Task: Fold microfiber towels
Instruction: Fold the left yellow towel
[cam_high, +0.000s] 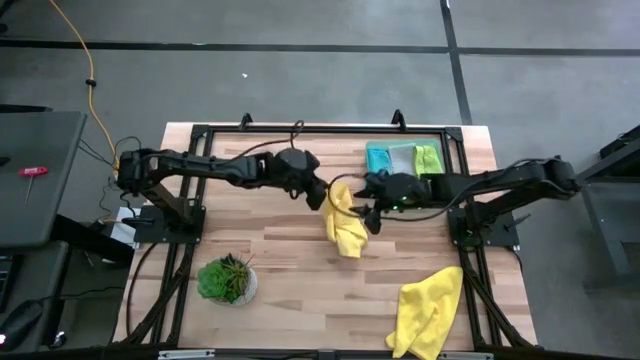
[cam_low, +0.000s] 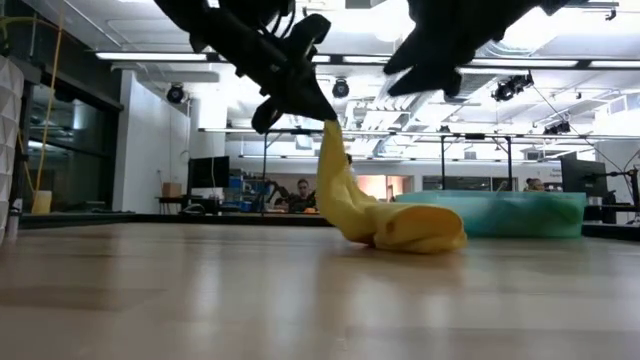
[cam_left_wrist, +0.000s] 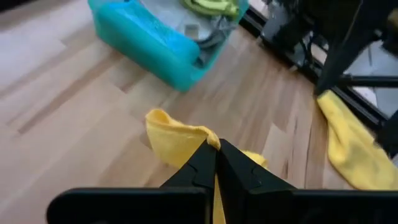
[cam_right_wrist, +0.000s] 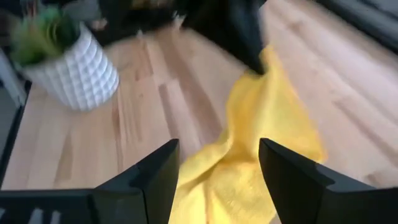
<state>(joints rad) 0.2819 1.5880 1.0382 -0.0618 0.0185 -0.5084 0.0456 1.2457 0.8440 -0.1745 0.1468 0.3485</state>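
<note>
From above, the left arm reaches in from the bench's left edge, stretched out toward the middle, its left end effector (cam_high: 327, 192) pressed together on the top corner of a yellow towel (cam_high: 345, 228). The towel trails from that pinch toward the bench's front edge in a crumpled strip. The right arm comes in from the right edge, its right end effector (cam_high: 370, 212) hovering just beside the same towel, fingers spread and empty. A second yellow towel (cam_high: 430, 312) lies bunched at the front right corner. A teal plastic bin with towels (cam_high: 403, 158) in it, pale and lime green among them, sits at the back edge. A potted plant (cam_high: 227, 279) stands near the front left corner.

From bench height, the left end effector (cam_low: 322, 113) holds the towel's corner lifted off the bench (cam_low: 200, 290); the towel (cam_low: 385, 215) hangs down and piles on the wood.

In the left wrist view, the two dark fingers (cam_left_wrist: 199, 171) meet on yellow cloth (cam_left_wrist: 177, 140).

In the right wrist view, the fingers (cam_right_wrist: 155, 177) stand wide apart over the towel (cam_right_wrist: 261, 137), not touching it.
</note>
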